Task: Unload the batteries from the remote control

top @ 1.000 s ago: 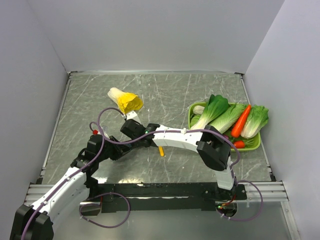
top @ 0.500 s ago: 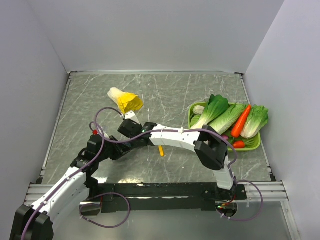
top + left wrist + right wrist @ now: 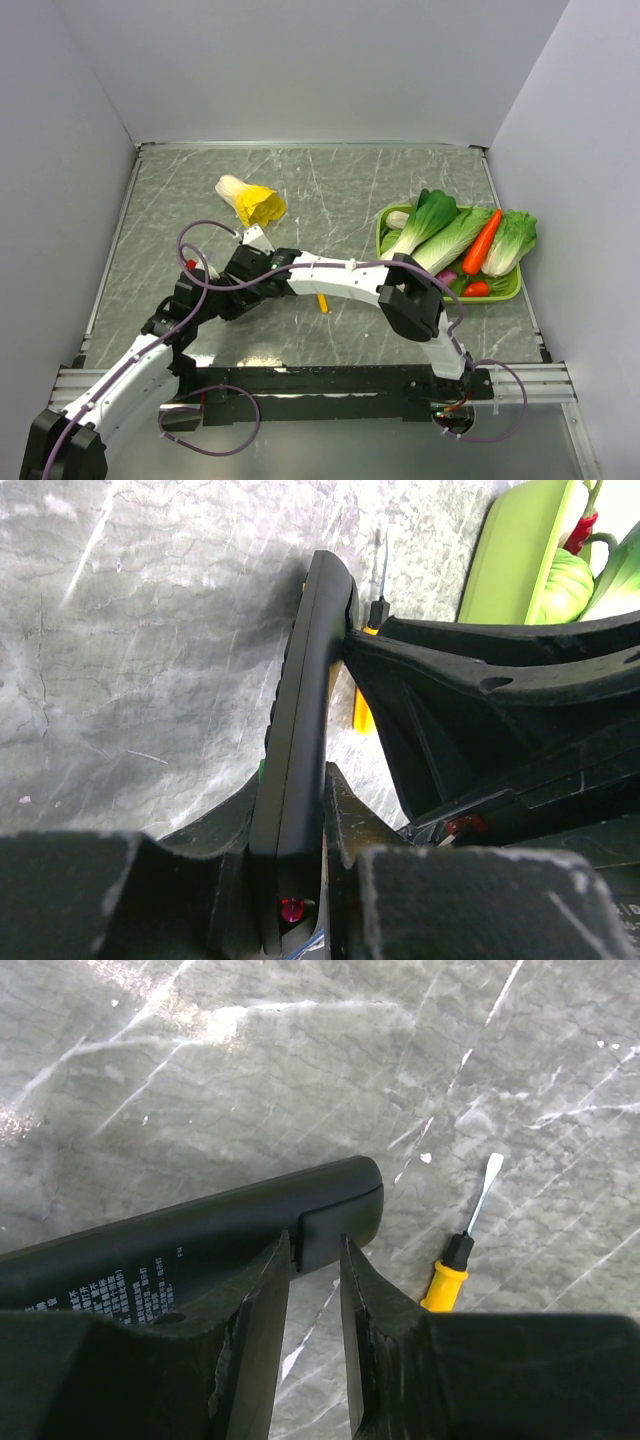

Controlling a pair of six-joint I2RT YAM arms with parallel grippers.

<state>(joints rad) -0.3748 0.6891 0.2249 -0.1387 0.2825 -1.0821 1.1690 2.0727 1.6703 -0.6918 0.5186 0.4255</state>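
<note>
The slim matte-black remote control (image 3: 200,1230), just beside the yellow-handled screwdriver (image 3: 450,1275), is clamped in the left pincer (image 3: 290,815). The right pincer (image 3: 313,1260), slightly parted at the end cover (image 3: 340,1210), should slide it off squarely.

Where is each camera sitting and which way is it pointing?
Top external: high behind the bases, looking down on the table; the left arm and right arm show.
Left wrist: on the left arm, looking low along the remote control toward the green tray; the left gripper frames the bottom.
Right wrist: on the right arm, looking down at the remote control's back; the right gripper fills the bottom.
Shared: both wrist views show the remote control and the yellow-handled screwdriver.
</note>
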